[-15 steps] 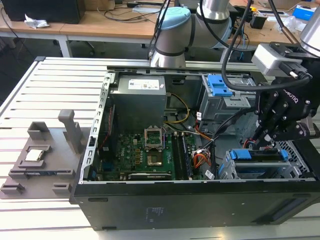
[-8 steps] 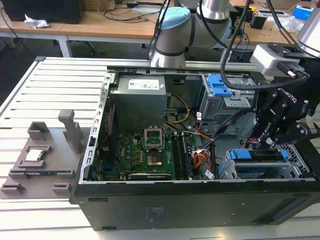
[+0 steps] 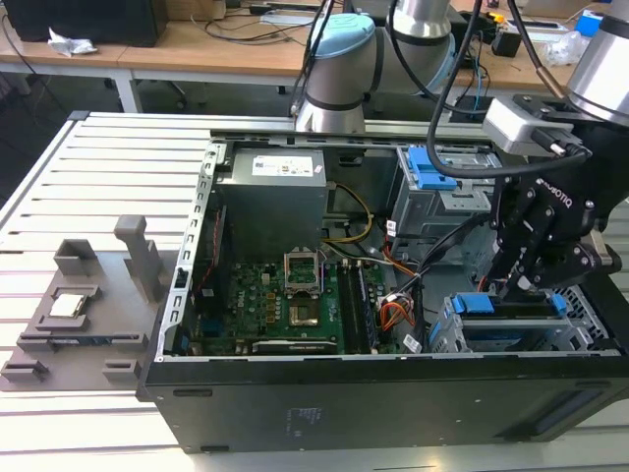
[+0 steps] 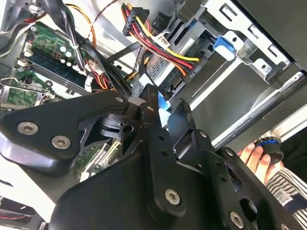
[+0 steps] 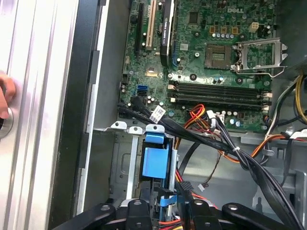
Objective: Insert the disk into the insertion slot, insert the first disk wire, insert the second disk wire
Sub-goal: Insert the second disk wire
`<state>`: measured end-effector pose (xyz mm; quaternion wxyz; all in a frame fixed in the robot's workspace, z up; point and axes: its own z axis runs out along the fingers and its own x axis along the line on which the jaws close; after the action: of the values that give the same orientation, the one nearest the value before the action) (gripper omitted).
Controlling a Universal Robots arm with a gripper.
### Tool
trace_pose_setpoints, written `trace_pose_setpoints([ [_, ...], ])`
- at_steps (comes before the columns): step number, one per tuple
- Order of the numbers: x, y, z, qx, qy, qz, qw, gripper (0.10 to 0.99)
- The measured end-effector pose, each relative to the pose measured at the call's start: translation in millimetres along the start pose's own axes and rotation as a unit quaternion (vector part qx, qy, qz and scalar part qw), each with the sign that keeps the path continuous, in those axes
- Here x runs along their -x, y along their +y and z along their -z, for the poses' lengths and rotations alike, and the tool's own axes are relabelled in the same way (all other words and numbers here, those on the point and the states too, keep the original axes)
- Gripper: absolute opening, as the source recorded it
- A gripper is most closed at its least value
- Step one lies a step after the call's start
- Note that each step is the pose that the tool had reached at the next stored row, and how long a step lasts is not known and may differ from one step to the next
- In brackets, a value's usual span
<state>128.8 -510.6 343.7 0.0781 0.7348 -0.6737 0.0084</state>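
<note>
Blue plastic marks the disk [image 3: 491,304], which sits in the insertion slot [image 3: 462,337], the low perforated cage at the computer case's [image 3: 344,403] corner nearest the exterior view's right. Most of the drive body is hidden under the gripper [image 3: 518,288] and inside the cage, so how far it is seated is hard to judge. In the first wrist view the blue carrier handle [image 5: 157,162] stands upright in the cage, and the gripper [image 5: 165,203] has its two black fingers part open on either side of the drive carrier. In the second wrist view one bundle of red, yellow and black wires [image 4: 158,45] crosses the bay, and a hand [image 4: 256,155] shows at the edge. One motherboard [image 3: 280,305] lies on the case floor.
</note>
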Motion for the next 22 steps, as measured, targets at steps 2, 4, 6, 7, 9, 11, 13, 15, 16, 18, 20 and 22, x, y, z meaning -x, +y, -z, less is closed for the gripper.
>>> trace_pose_setpoints([
  [2, 0.1, -0.1, -0.9, 0.0002, 0.0021, 0.000, 1.0000, 0.361],
  [4, 0.1, -0.1, -0.9, 0.0003, 0.0032, 0.000, 1.0000, 0.361],
  [6, 0.0, -0.1, -0.9, 0.0004, 0.0041, 0.000, 1.0000, 0.345],
  [7, 0.0, -0.1, -0.9, 0.0005, 0.0046, 0.000, 1.0000, 0.278],
  [9, 0.0, -0.1, -1.0, 0.0006, 0.0060, -0.001, 1.0000, 0.145],
  [11, 0.0, -0.1, -0.9, 0.0007, 0.0070, -0.001, 1.0000, 0.145],
  [13, -0.7, 0.0, -1.0, 0.0005, 0.0054, -0.001, 1.0000, 0.145],
  [15, -2.6, -0.5, -0.7, -0.0003, -0.0037, 0.000, 1.0000, 0.145],
  [16, -5.1, -2.0, -0.6, -0.0011, -0.0149, 0.001, 0.9999, 0.145],
  [18, -7.6, -3.5, -0.7, -0.0015, -0.0230, 0.002, 0.9997, 0.145],
  [20, -15.5, -3.6, -1.6, -0.0028, -0.0411, 0.004, 0.9991, 0.145],
  [22, -21.6, -3.4, -2.4, -0.0043, -0.0580, 0.006, 0.9983, 0.145],
])
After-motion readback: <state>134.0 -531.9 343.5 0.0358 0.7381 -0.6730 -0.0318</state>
